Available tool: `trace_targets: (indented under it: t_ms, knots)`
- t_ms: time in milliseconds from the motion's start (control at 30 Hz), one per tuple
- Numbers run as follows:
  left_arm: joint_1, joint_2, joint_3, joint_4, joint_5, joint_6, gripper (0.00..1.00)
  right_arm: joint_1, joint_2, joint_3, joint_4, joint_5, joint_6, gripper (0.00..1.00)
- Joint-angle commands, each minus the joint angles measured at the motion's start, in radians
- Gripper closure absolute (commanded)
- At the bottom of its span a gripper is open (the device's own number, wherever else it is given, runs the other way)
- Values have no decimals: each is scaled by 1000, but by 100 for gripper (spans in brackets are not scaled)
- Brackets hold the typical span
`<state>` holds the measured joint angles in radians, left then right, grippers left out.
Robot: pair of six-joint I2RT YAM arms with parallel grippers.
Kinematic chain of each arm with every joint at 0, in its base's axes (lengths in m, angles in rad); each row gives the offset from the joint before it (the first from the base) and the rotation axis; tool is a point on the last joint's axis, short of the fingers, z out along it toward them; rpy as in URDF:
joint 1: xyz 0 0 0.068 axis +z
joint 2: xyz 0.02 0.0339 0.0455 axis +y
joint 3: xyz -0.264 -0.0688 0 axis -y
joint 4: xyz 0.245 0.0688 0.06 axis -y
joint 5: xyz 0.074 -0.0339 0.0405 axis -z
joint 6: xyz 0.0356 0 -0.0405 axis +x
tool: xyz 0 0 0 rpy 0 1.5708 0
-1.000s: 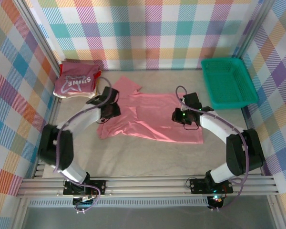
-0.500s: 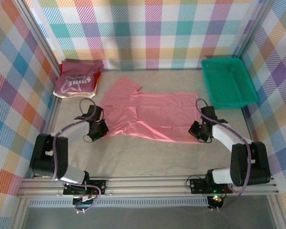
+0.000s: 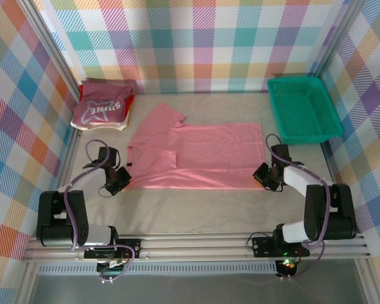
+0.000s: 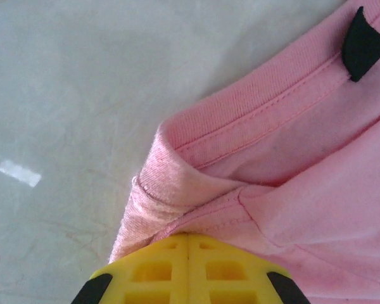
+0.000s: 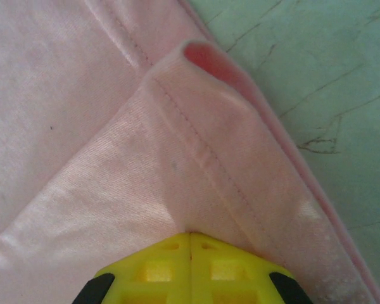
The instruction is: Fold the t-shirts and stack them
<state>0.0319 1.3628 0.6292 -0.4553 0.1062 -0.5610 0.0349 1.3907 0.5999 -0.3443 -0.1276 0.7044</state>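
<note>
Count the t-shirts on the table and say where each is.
4: salmon-pink t-shirt spread mid-table; dark pink lettered t-shirt atop the far-left stack, cream t-shirt and red t-shirt beneath. More may be hidden.

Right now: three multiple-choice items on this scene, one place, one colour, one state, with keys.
1. Where does the green plastic mesh basket sit on the table?
A. far left corner
B. far right corner
C. near centre
2. What colour is the soft cloth t-shirt spread flat?
A. cream
B. blue
C. salmon-pink
3. How are the left hand and right hand?
A. both shut on the shirt's near corners
B. both open above it
C. both shut on the basket
Answers: B, it stands far right; C, the flat shirt is salmon-pink; A, both wrist views show pink cloth clamped.
</note>
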Motion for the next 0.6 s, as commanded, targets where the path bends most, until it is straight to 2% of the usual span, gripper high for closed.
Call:
trace_targets:
  t_ms: [0,133,300,400,467,567]
  knots:
    - [11,28,3,-61,-2,35,100,-10,4,-32,-19,26,5,100]
    - [8,125,81,-45,52,94,100,-7,33,29,7,-70,-110,100]
    - [-37,98,195,-125,-29,137,99,33,-13,131,-90,-28,-174,100]
    - [-50,35,244,-149,-56,120,95,108,-55,202,-128,22,-204,100]
    - [-61,20,302,-187,-68,116,95,150,-48,275,-163,51,-218,100]
    - [-91,26,392,-186,-100,129,91,163,-1,373,-158,39,-233,100]
